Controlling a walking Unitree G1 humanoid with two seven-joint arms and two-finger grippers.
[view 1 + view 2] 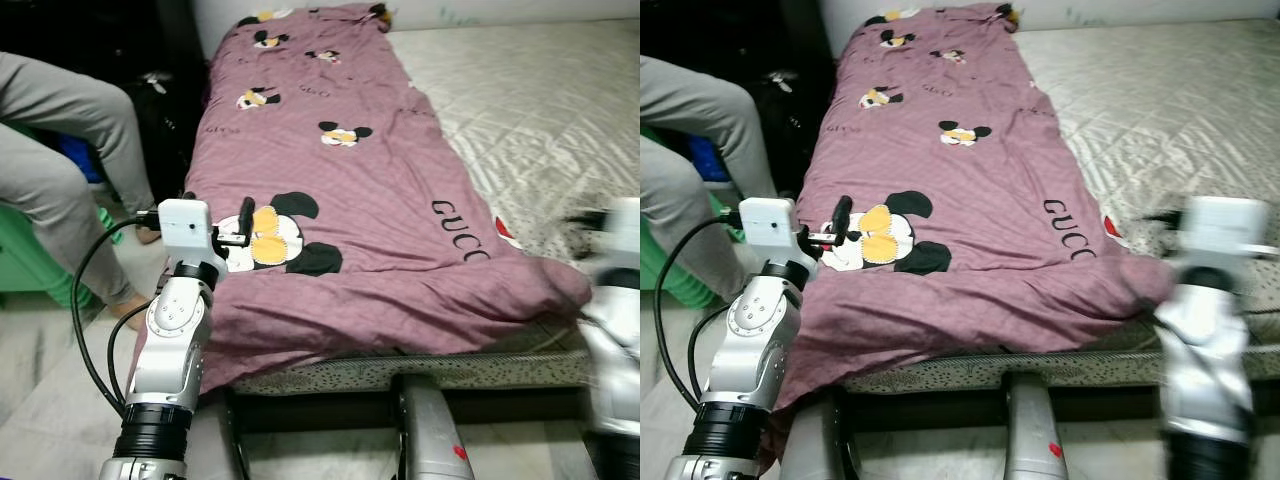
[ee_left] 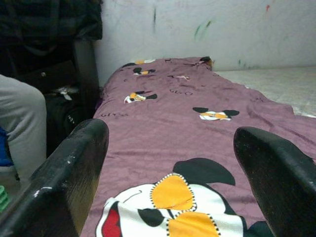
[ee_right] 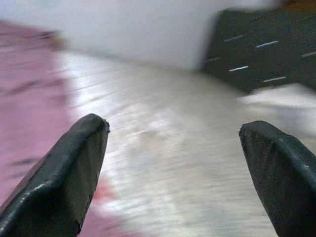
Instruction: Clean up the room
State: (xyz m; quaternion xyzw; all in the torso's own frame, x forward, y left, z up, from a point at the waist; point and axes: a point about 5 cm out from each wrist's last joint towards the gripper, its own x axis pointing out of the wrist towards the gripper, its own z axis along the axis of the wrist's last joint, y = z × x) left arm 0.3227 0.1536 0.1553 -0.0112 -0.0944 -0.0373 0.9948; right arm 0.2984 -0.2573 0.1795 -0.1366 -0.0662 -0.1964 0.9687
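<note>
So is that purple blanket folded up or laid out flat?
Laid out. The purple blanket runs the bed's length along its left side, wrinkled, one edge draping over the foot; bare mattress shows beside it.

I see a mauve blanket with cartoon mouse prints and black letters. It lies spread along the left half of the bed, wrinkled, and its near edge hangs over the bed's foot.

Soft, even indoor light; the far left corner sits in deep shadow. The right arm is smeared with motion blur, and its wrist view is blurred throughout.
</note>
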